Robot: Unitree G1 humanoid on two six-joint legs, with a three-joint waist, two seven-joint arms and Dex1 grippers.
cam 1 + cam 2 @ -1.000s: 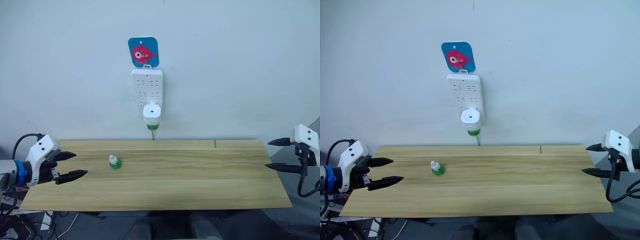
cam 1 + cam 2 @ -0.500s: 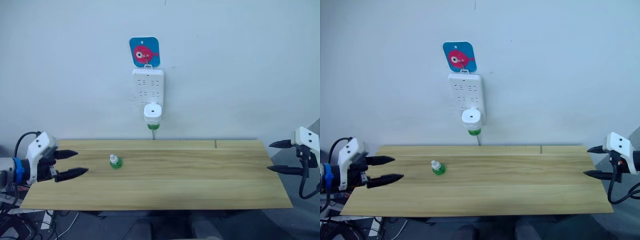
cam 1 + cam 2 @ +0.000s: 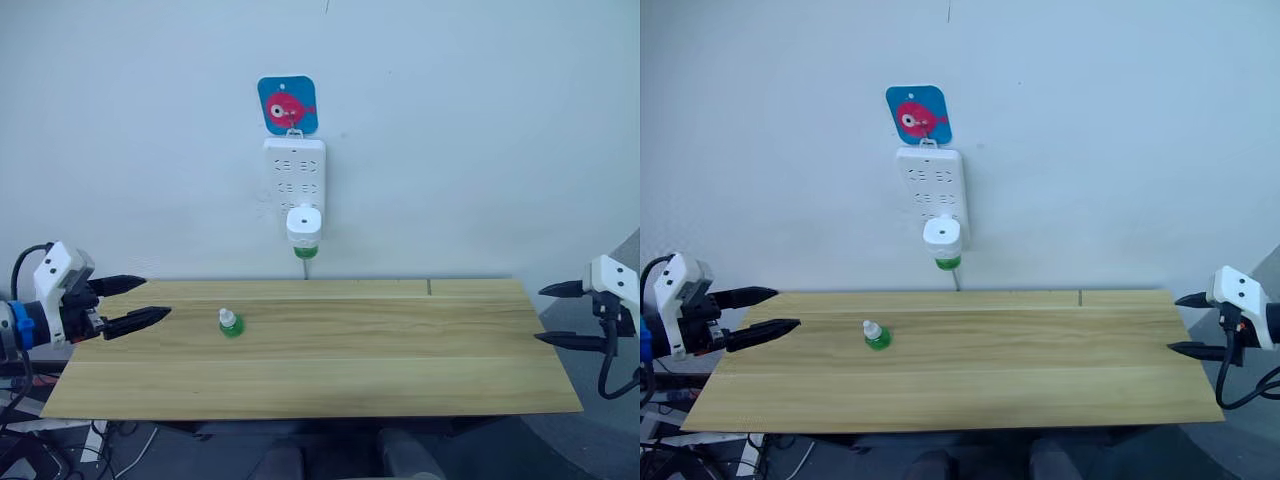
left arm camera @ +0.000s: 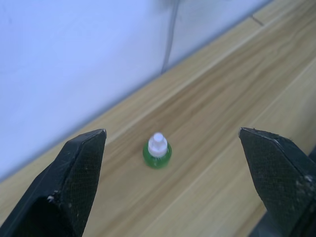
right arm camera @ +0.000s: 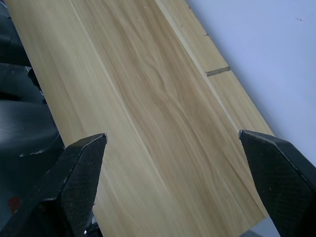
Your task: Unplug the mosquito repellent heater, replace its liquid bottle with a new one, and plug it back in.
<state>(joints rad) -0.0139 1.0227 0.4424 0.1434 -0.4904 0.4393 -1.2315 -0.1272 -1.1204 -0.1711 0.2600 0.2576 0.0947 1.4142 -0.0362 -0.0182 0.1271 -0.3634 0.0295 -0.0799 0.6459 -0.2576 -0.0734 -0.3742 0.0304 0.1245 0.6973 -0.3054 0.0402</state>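
A: White heater (image 3: 304, 224) sits plugged into the strip (image 3: 295, 178) on the wall, its green bottle hanging under it, above the tabletop's (image 3: 400, 350) far edge.

B: And the spare bottle (image 3: 231, 324)?

A: Upright on the wood, left of centre, likely staged there so it is in easy reach for the swap.

B: The pincers?

A: Left pincer (image 3: 135, 303) hovers at the left edge, fingers spread wide and aimed at the spare, holding nothing. Right pincer (image 3: 557, 314) hangs off the right edge, also wide open and empty, well apart from everything.

B: So nothing is started?

A: I'd judge not; unplugging comes first.
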